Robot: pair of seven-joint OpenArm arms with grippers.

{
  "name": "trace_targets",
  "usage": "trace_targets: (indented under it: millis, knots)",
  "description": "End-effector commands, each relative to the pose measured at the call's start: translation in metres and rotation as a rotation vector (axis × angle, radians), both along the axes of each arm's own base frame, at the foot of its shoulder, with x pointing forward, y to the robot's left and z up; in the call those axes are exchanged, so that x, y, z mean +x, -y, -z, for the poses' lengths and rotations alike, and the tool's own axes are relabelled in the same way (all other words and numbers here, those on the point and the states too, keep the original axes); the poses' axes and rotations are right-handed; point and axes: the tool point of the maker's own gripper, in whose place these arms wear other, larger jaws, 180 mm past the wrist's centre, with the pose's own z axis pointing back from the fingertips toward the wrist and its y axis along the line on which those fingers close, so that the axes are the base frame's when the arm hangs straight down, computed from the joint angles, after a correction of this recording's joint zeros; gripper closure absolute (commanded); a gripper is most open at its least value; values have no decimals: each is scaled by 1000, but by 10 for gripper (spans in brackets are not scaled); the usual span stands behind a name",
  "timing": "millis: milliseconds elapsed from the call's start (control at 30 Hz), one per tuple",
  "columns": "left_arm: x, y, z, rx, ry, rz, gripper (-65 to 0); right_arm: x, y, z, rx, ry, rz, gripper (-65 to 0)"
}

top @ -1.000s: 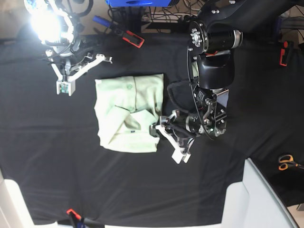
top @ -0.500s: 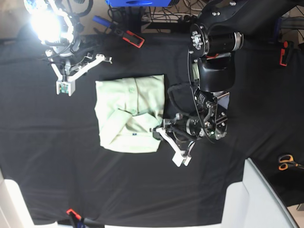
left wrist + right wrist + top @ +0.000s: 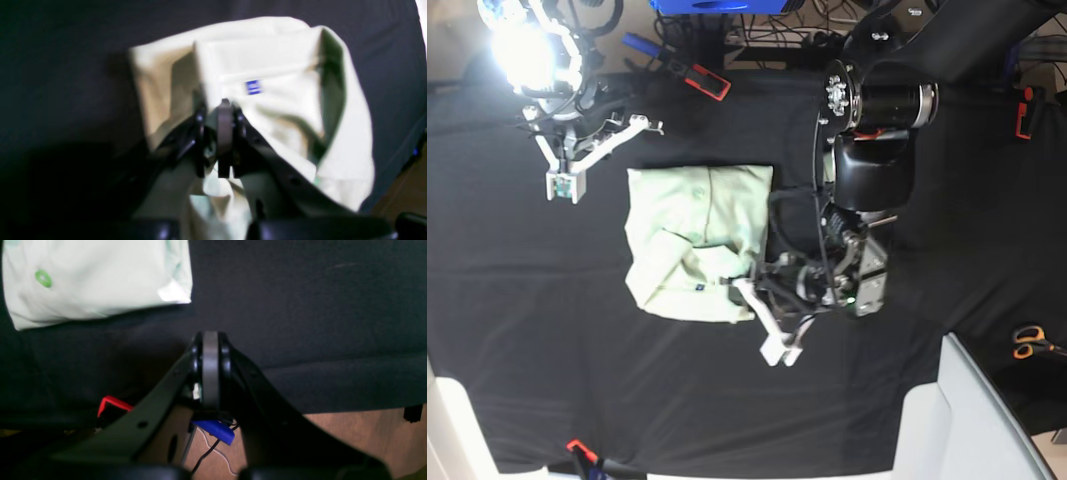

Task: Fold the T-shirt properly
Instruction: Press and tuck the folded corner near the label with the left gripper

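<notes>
One T-shirt [image 3: 695, 243], pale mint green and partly folded, is lying on the black table [image 3: 547, 340], and two hands are working around it. From the base view the left hand [image 3: 745, 288] is sitting at the shirt's lower right corner, while the right hand [image 3: 563, 184] is hovering off the shirt's upper left corner, apart from the cloth. The left wrist view is showing what the base view cannot: the left hand [image 3: 224, 110] is pinching a raised fold of the T-shirt [image 3: 273, 66] between its closed jaws, with the cloth bunching up on both sides of it, and one small blue label [image 3: 253, 87] is lying just beyond the fingertips. The picture is blurred, so finer detail in the fabric is not readable. The right wrist view is showing the right hand [image 3: 210, 340] with its jaws pressed together on nothing, over bare black cloth; the T-shirt [image 3: 93, 280] is lying ahead and to its left, well clear, with one green button [image 3: 43, 278] showing. Below that hand, at the table edge, one clamp with red jaws [image 3: 111, 404] and a blue handle is visible.
</notes>
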Motion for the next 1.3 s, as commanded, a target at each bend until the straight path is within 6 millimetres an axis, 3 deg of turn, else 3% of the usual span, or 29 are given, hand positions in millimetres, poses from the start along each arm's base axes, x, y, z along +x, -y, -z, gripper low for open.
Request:
trace_targets:
  millis: [0, 400, 700, 967, 1133, 1267]
  knots:
    - [20, 7, -21, -39, 65, -12, 0, 6, 2, -6, -5, 33, -2, -3]
    - [29, -16, -14, -5, 68, -107, 0, 7, 3, -7, -8, 34, -3, -3]
    - [30, -25, -13, 13, 73, -109, 0, 7, 3, -7, -8, 36, -3, -3]
    - [42, -22, -25, 12, 98, -104, 0, 7, 2, -7, -7, 34, -2, -3]
    - [43, -23, -27, 12, 104, -104, -128, 6, 3, -6, -8, 33, -3, -3]
    - [43, -22, -27, 10, 106, -104, -134, 7, 3, -7, -8, 34, -3, -3]
